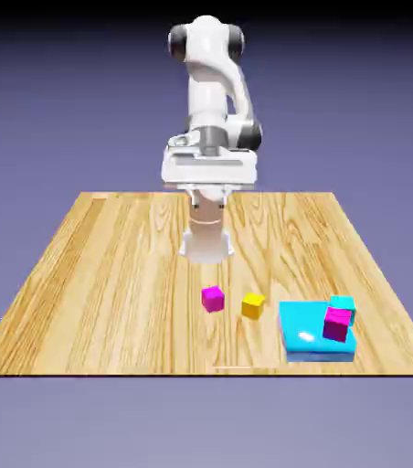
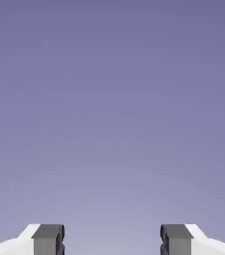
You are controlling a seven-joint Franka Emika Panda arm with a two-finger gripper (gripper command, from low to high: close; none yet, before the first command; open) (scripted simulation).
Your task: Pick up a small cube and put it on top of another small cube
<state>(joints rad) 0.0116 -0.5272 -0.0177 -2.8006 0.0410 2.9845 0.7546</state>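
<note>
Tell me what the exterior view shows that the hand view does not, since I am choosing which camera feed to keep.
Only the exterior view: the wooden table, two magenta cubes, a yellow cube, a cyan cube, a blue slab and the arm.
Only the hand view: the tool up close, its open fingertips apart with just backdrop between.
Both: the tool and the blue-violet backdrop.

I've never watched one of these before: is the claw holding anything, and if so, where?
Nothing is held; the claw is open, with only bare backdrop between its tips.
</note>
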